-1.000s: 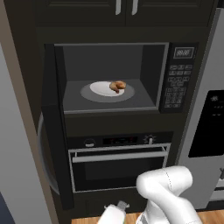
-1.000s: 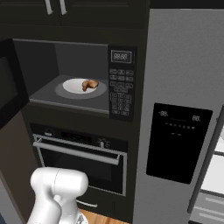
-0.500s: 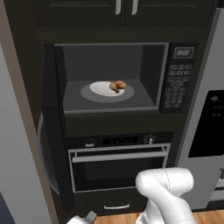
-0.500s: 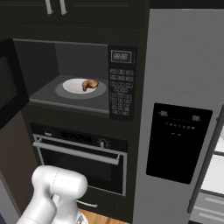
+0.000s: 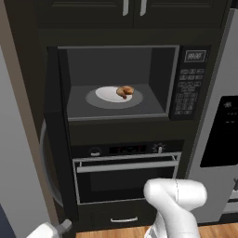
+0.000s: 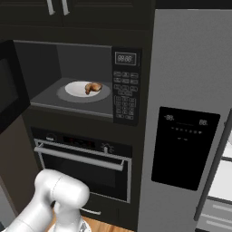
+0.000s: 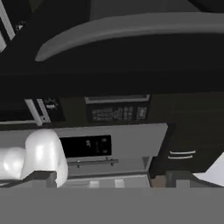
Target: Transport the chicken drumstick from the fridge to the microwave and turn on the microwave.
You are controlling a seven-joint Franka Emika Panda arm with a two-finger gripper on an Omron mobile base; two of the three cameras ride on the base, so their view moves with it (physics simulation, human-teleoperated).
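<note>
Chicken drumstick (image 5: 124,91): lay on white plate on turntable (image 5: 108,95) inside microwave (image 5: 121,83), door (image 5: 59,139) open. Gripper (image 7: 109,177): 2 jaws spread, empty. Risk: microwave would not start if the door stayed ajar.

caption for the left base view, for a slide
Chicken drumstick rests on a white plate on the turntable inside the open microwave, above the oven.

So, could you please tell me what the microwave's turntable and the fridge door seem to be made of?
Turntable: pale, smooth and matte, probably glass or ceramic; the render leaves it open. Fridge door: grey-silver with a soft even sheen, likely brushed steel.
</note>
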